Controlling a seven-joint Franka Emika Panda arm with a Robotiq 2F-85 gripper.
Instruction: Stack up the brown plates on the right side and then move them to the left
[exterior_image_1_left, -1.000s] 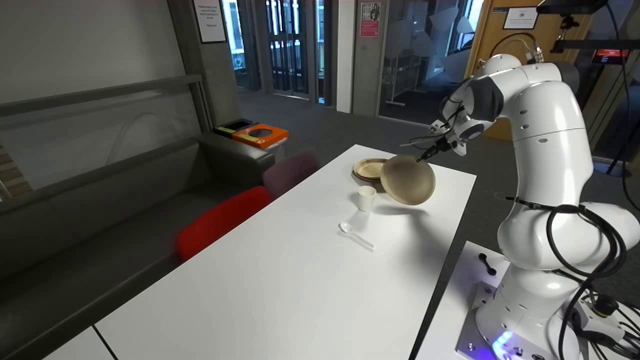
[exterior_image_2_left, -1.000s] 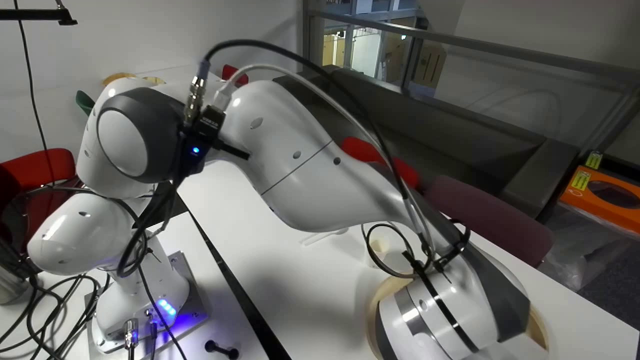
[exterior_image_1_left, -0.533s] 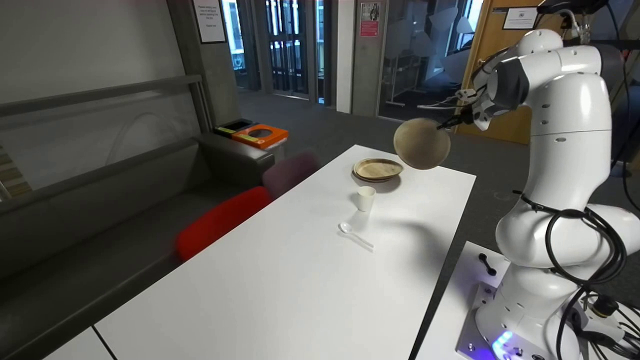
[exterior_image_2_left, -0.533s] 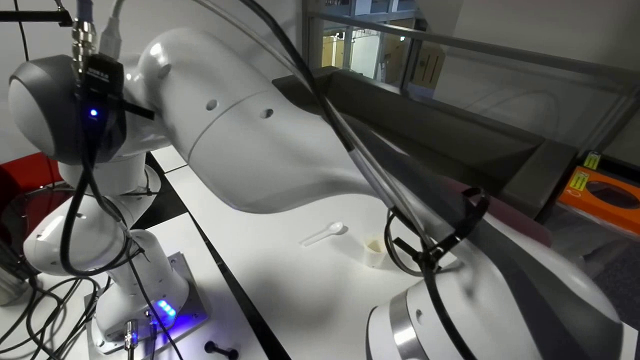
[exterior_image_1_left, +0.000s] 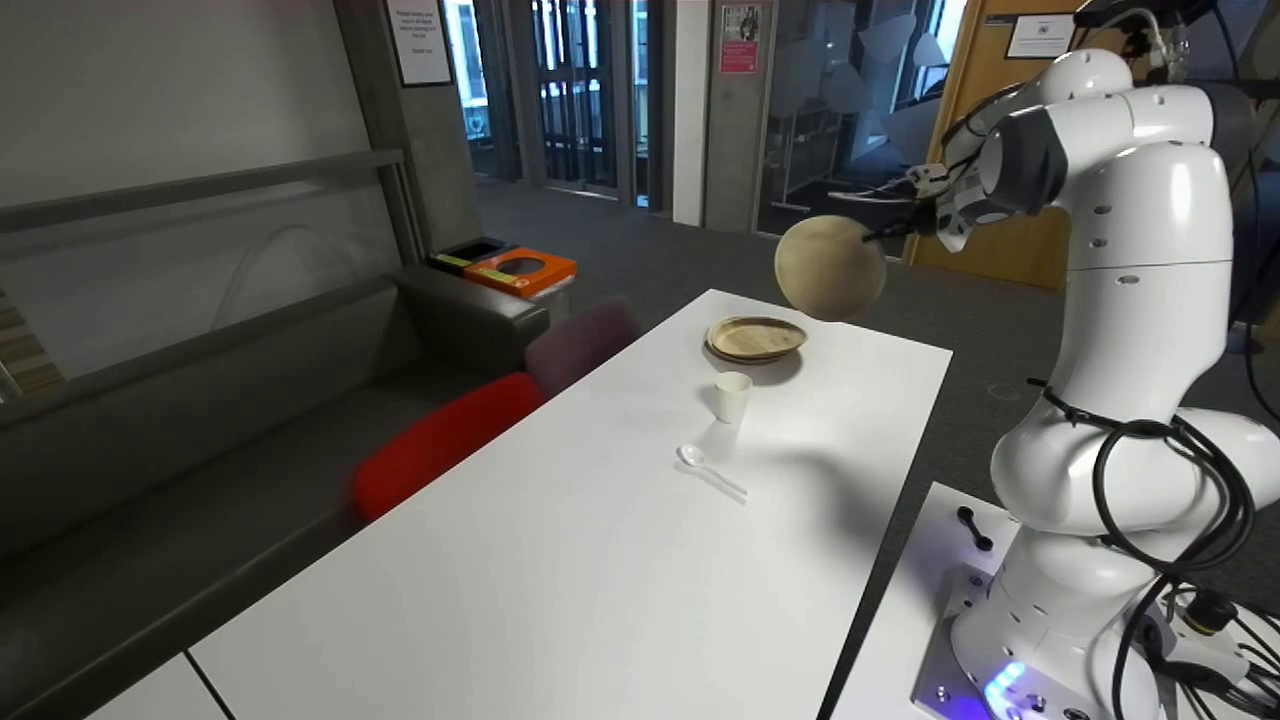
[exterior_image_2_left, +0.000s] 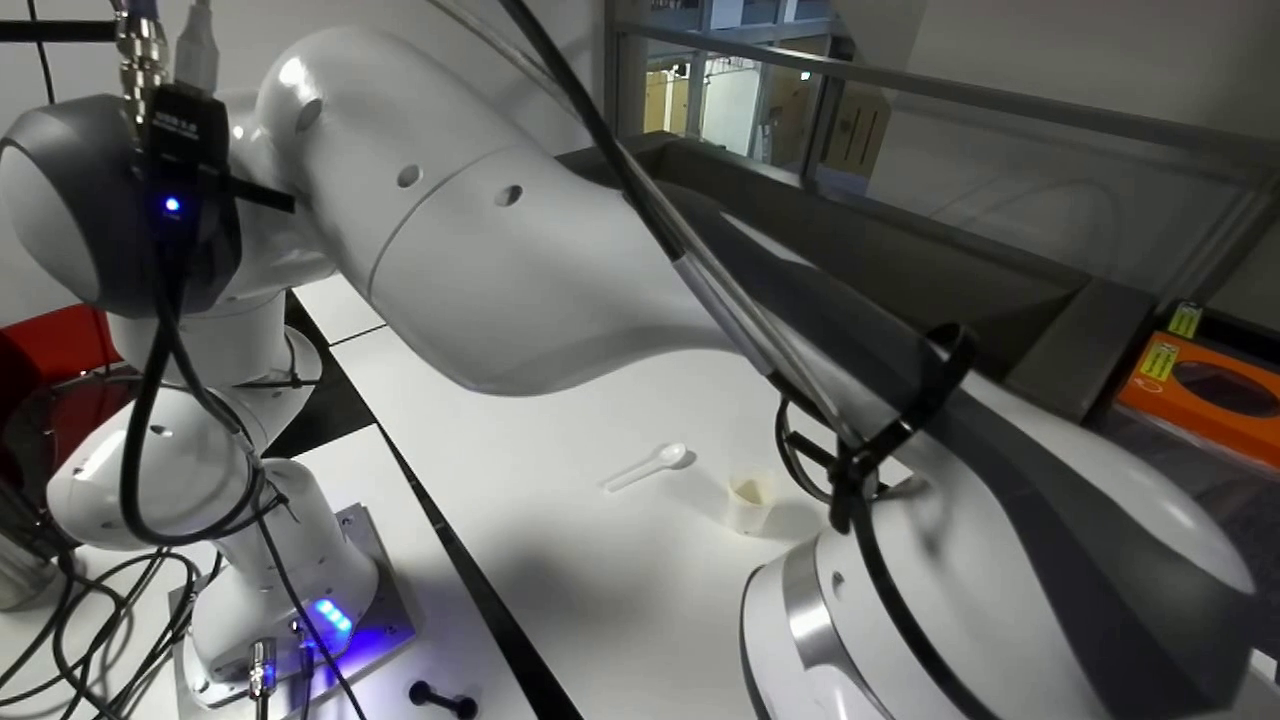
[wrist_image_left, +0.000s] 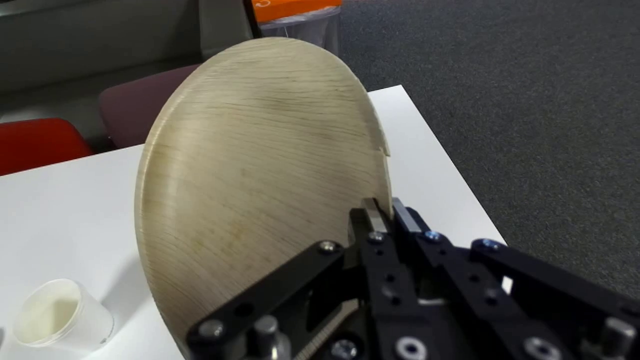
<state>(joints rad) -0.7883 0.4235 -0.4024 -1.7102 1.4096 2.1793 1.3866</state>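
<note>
1. White counter (exterior_image_1_left: 560, 580): stacked brown plates (exterior_image_1_left: 757, 341) at its far end in an exterior view.
2. Another brown plate (exterior_image_1_left: 828, 269) has just risen, tilted, clear of them; stacking likely remains unfinished.
3. Black hand (wrist_image_left: 384, 206) pinches that plate's right rim, evident in the wrist view, which lacks the stack.

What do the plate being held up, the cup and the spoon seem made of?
Plate: probably wood or pressed leaf, mostly matte, with fine brown grain lines.
Cup: perhaps plastic or coated paper; smooth and plain off-white, which leaves it open.
Spoon: likely plastic, judging by its even white; too small to tell the finish.
</note>
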